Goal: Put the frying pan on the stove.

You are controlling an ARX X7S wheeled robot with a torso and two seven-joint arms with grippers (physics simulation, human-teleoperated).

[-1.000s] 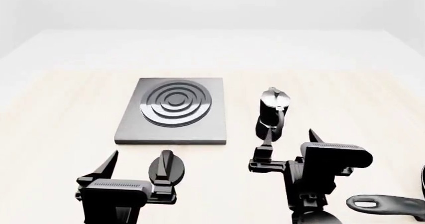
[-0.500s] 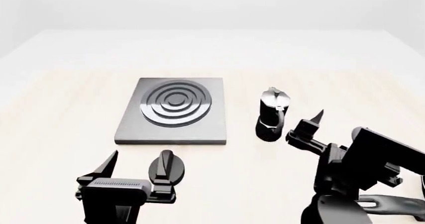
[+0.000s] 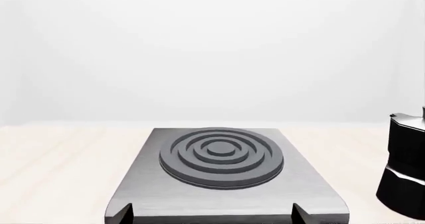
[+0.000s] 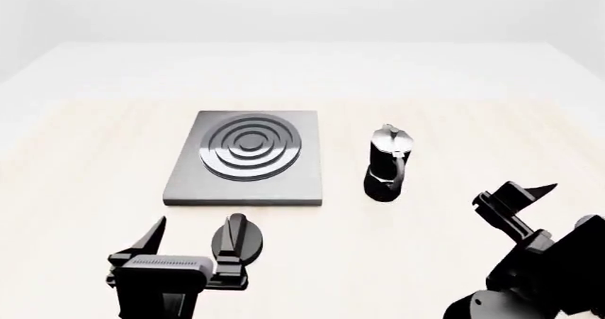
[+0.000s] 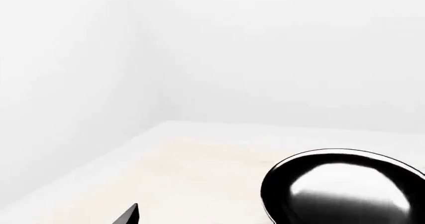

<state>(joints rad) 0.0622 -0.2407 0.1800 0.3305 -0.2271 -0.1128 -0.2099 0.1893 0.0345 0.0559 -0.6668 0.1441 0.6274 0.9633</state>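
The frying pan [image 5: 342,188], glossy black with a shiny inside, lies on the pale table in the right wrist view, ahead of my right gripper; its handle is not visible. In the head view the pan is hidden by my right arm or out of frame. The stove [image 4: 248,156], a grey square plate with dark rings, lies left of centre and also shows in the left wrist view [image 3: 222,157]. My left gripper [image 4: 189,247] is open and empty, just short of the stove's near edge. My right gripper [image 4: 515,193] is open and empty at the far right, with one fingertip [image 5: 129,215] showing.
A black moka pot [image 4: 387,163] stands right of the stove and shows at the edge of the left wrist view [image 3: 405,169]. A small round black knob [image 4: 236,237] sits beside my left gripper's inner finger. The table ends at a white wall behind.
My right arm has swung right and turned away from the moka pot, now covering the pan handle in the head view. The left arm, stove and pot have not moved.
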